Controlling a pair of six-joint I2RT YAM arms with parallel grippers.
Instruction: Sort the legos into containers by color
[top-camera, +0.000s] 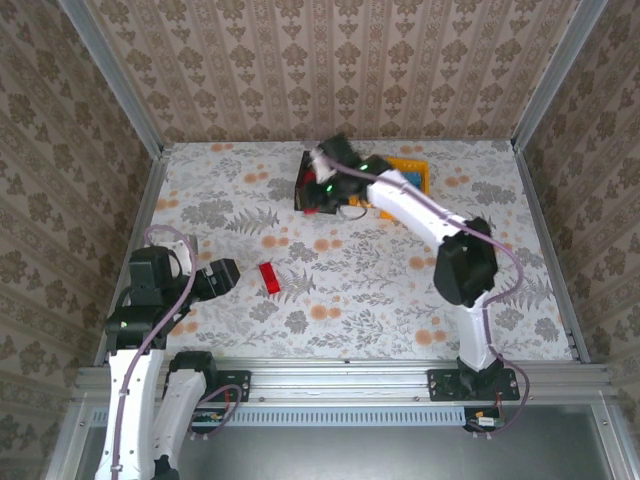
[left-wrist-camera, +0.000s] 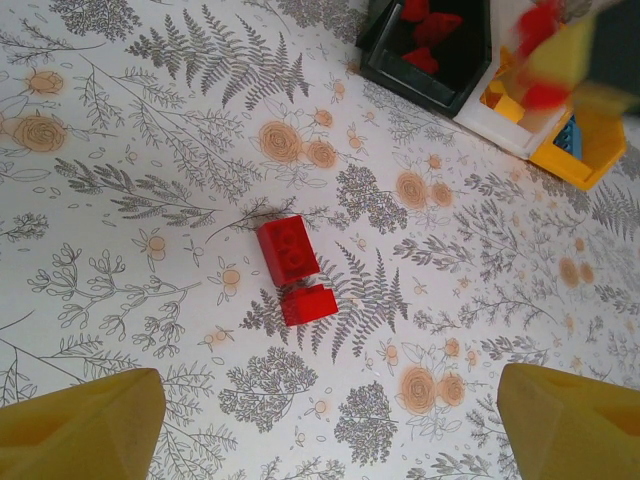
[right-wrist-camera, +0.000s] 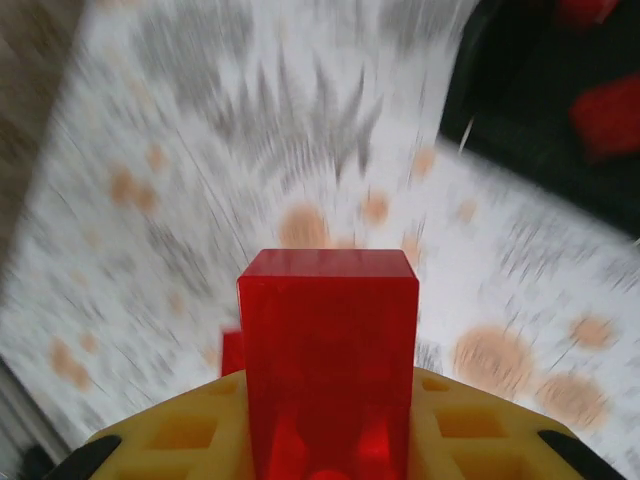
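1. legos, right side: one red brick (right-wrist-camera: 328, 350) stands clamped upright in the right gripper (right-wrist-camera: 328, 410), between its yellow fingers (right-wrist-camera: 180, 430). the wrist view is motion-blurred.
2. right arm (top-camera: 420, 210): stretched from its base to the far middle of the table (top-camera: 400, 290), its head above the black tray (top-camera: 308, 190).
3. left arm (top-camera: 150, 300): folded near its base at the left edge of the table. the left gripper (left-wrist-camera: 330, 430) hangs over the floral cloth with jaws wide apart and nothing between them. one yellow fingertip (left-wrist-camera: 90, 430) sits in each lower corner of the wrist view.
4. loose legos on the table: two red bricks counted (left-wrist-camera: 288, 247), lying end to end and just beside each other, near the left gripper and well apart from the trays.
5. containers: three trays counted, joined in a row at the far middle.
   - black tray: three red pieces made out, partly cut off by the frame.
   - white tray (left-wrist-camera: 500, 125): orange pieces inside, number cannot be told.
   - yellow-orange tray (left-wrist-camera: 595, 150): one blue brick (left-wrist-camera: 570, 135) seen.
6. in the right wrist view the black tray lies at upper right, with a red brick in it.
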